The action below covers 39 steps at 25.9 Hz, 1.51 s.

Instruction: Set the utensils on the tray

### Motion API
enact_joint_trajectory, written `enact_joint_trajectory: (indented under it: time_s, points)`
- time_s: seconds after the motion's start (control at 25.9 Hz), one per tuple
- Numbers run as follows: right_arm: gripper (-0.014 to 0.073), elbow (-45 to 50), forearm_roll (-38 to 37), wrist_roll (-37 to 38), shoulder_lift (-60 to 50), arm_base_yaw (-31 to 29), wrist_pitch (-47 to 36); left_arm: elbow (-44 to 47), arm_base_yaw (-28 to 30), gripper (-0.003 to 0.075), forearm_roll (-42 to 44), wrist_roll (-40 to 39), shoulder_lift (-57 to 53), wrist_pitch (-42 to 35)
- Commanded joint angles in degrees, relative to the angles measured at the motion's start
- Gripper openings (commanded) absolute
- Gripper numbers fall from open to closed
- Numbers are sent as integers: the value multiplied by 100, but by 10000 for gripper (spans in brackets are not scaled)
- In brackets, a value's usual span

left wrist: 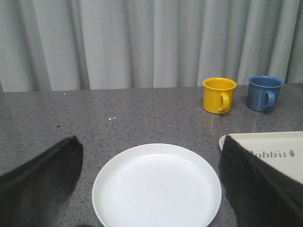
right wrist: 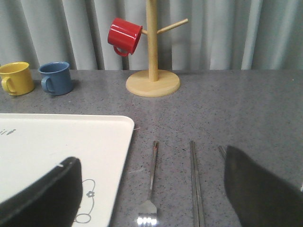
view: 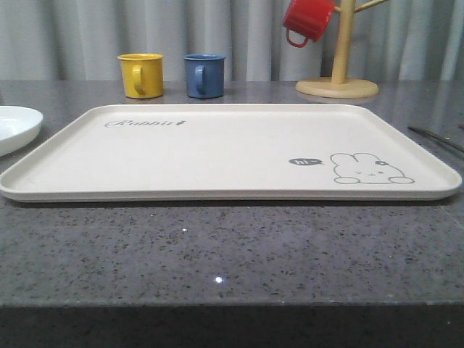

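The cream tray [view: 217,156] with a rabbit drawing lies bare in the middle of the table; its corner also shows in both wrist views [left wrist: 279,142] [right wrist: 61,142]. A round white plate [left wrist: 157,185] rests left of the tray, and my left gripper [left wrist: 150,189] hangs open over it, one finger either side. To the right of the tray lie a steel fork [right wrist: 151,184] and flat chopsticks [right wrist: 196,187]. My right gripper [right wrist: 151,189] is open above them, holding nothing. A further steel handle [right wrist: 221,151] peeks out beside the right finger. The chopsticks [view: 435,138] are faint at the right edge.
A yellow mug [view: 141,75] and a blue mug [view: 204,75] stand behind the tray. A wooden mug tree [view: 338,69] with a red mug [view: 306,20] hanging on it stands at the back right. Grey curtain closes off the rear.
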Motion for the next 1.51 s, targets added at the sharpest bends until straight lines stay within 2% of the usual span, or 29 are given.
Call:
enact_joint_trajectory:
  time_s: [0.0,0.04,0.19,0.31,0.46,0.74,0.85,0.97,1.12,1.28,1.32,1.47]
  points:
    - [634,-213,-35,-53,92,-32,-484,-588,-261,566,-42,-20,651,-162]
    - [634,-213,-35,-53,92,-32,-484,-685,-359,566,-42,-20,857,-67]
    - [634,-213,-35,-53,92,-32,-484,-1595,-1026,566,105,488,2142,1214]
    - [634,-213,-35,-53,92,-32,-484,-2272,-1338,566,370,561,3102,2218]
    - [634,-213,-35,-53,92,-32,-484,-3119,-1413,566,484,561,4273,3092]
    - [634,-213,-35,-53,92,-32,-478,-4278,-1413,557,651,561,5954,4188]
    - [634,-213,-35,-53,92,-32,-478,-4451,-1413,487,639,561,6379,4400]
    - [634,-213,-35,-53,92,-32,-478,-4484,-1413,374,639,561,6580,4481]
    - [634,-213,-35,-53,92,-32,-478,-4484,-1413,209,618,561,6606,4511]
    - [634,-213,-35,-53,92,-32,-478,-4484,-1413,6,618,561,6606,4511]
    - [634,-213,-35,-53,92,-32,-478,-4484,-1413,-16,618,561,6606,4500]
    - [634,-213,-35,-53,92,-32,-478,-4600,-1445,-18,763,561,6529,4528]
